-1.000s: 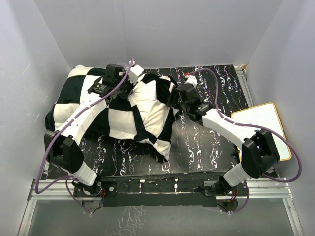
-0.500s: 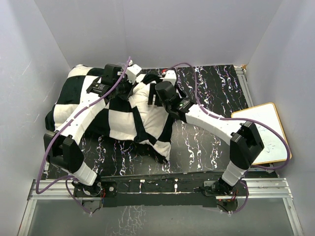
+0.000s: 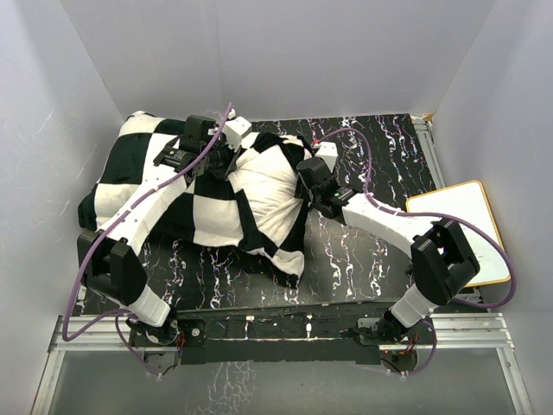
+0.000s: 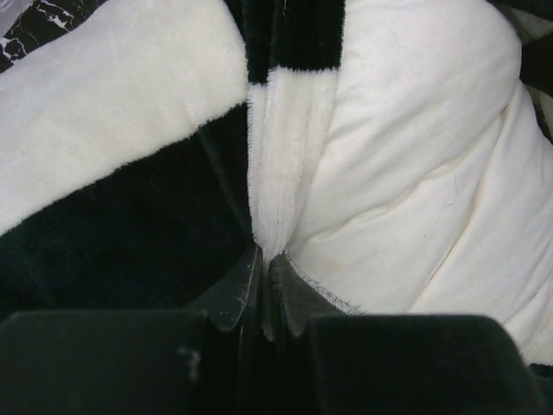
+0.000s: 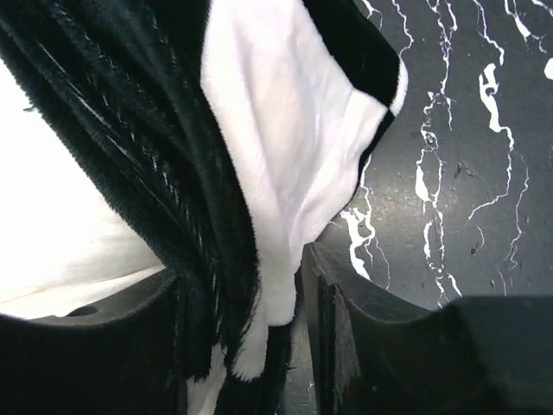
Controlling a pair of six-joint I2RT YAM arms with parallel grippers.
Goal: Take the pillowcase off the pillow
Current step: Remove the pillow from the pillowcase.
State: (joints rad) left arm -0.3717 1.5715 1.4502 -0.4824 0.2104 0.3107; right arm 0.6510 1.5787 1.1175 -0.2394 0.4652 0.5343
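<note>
Reaching left arm (image 3: pixel 147 203): stretched from its base at the near left, up over the pillowcase (image 3: pixel 130 164) towards the far middle of the table (image 3: pixel 363 251).
Grip of left gripper (image 4: pixel 263 259): fingertips pinched tight together on a white strip of the pillowcase edge, just beside the bare pillow (image 4: pixel 415 173).
Pose of right arm (image 3: pixel 389 220): elbow bent at the near right, forearm angled left to the pillow's right side.
Grip of right gripper (image 5: pixel 246 277): fingers apart, with a hanging fold of black-and-white plush between them; whether they press it I cannot tell.
Hidden: both sets of fingertips from above, under the wrists; much of the pillow, inside the cover.
Look of pillowcase: plush with big checks, bunched across the left half of the table and open at its right end.
Look of pillow: plump, off-white and creased, showing through that opening near the table's middle.
</note>
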